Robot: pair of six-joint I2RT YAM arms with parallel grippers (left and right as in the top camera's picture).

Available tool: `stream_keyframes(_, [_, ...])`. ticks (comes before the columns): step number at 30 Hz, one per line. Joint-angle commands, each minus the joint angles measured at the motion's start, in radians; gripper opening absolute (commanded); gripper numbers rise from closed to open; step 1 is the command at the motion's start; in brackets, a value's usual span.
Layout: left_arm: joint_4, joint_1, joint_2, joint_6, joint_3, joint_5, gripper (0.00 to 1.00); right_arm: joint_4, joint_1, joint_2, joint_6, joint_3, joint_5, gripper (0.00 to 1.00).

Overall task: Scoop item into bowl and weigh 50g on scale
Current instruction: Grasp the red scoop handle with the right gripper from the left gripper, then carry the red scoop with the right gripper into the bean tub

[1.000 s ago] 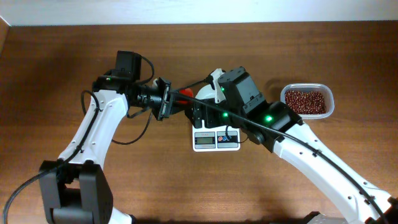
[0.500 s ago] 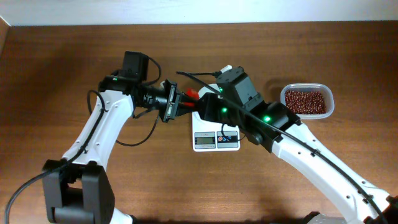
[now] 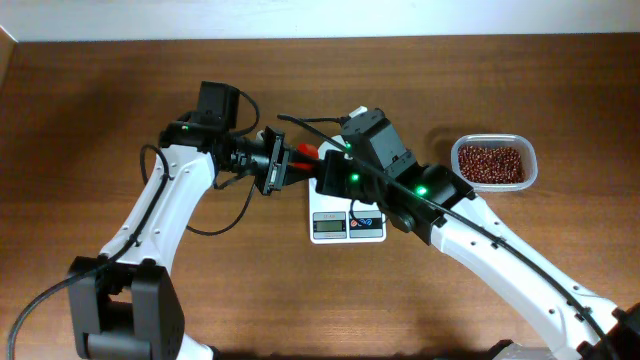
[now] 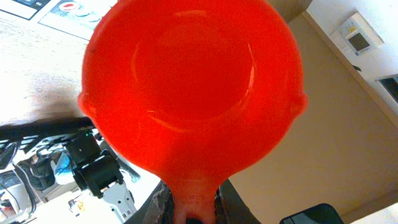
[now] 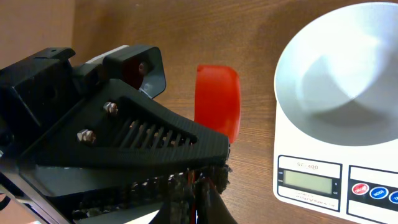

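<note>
left fingers (image 4: 160,208) grip red scoop (image 4: 193,87) by handle | right fingers (image 5: 219,210): we cannot tell | bowl (image 5: 348,68) on scale (image 5: 311,194), right of frame | beans (image 3: 490,163) in tub (image 3: 533,166)

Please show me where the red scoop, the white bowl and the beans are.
red scoop (image 4: 193,87), left wrist view, inside of its cup.
white bowl (image 5: 348,68), right wrist view, its inner wall.
beans (image 3: 490,162), overhead view, middle of the heap.

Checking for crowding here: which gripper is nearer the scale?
Right. The right gripper hangs over the scale's far-left corner, by the bowl. The left gripper, holding the red scoop, is farther left, off the scale.
</note>
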Motion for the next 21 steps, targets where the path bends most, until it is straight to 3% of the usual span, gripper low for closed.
stream_keyframes(1, [0.002, -0.003, -0.015, -0.011, 0.005, -0.007, 0.0, -0.01, 0.009, 0.009, -0.005, 0.013, -0.002, 0.04])
stream_keyframes(3, [0.002, -0.003, -0.015, -0.01, 0.005, -0.033, 0.01, -0.006, 0.008, 0.009, -0.037, 0.013, 0.004, 0.04])
stream_keyframes(4, [0.002, -0.003, -0.015, -0.01, 0.005, -0.057, 0.08, 0.0, 0.007, 0.009, -0.072, 0.013, 0.006, 0.04])
stream_keyframes(5, [0.002, -0.003, -0.015, 0.02, 0.005, -0.11, 0.22, 0.0, 0.006, 0.009, -0.086, 0.013, 0.005, 0.04])
stream_keyframes(7, [0.043, -0.003, -0.015, 0.265, 0.005, -0.174, 0.54, -0.02, -0.005, 0.007, -0.149, 0.039, -0.006, 0.04])
stream_keyframes(10, [0.145, -0.002, -0.015, 0.436, 0.005, -0.172, 0.78, -0.172, -0.05, 0.007, -0.219, 0.145, -0.034, 0.04])
stream_keyframes(13, [0.231, -0.002, -0.015, 0.592, 0.005, -0.096, 0.82, -0.437, -0.148, 0.007, -0.34, 0.322, -0.04, 0.04])
stream_keyframes(14, [0.252, -0.002, -0.015, 0.632, 0.005, -0.076, 0.92, -0.525, -0.189, 0.007, -0.388, 0.38, -0.04, 0.04])
stream_keyframes(17, [0.262, -0.002, -0.015, 0.715, 0.005, -0.076, 0.99, -0.763, -0.363, 0.013, -0.507, 0.559, -0.039, 0.04])
stream_keyframes(21, [0.263, -0.002, -0.015, 0.816, 0.005, -0.076, 0.99, -0.967, -0.619, 0.063, -0.625, 0.644, -0.016, 0.04])
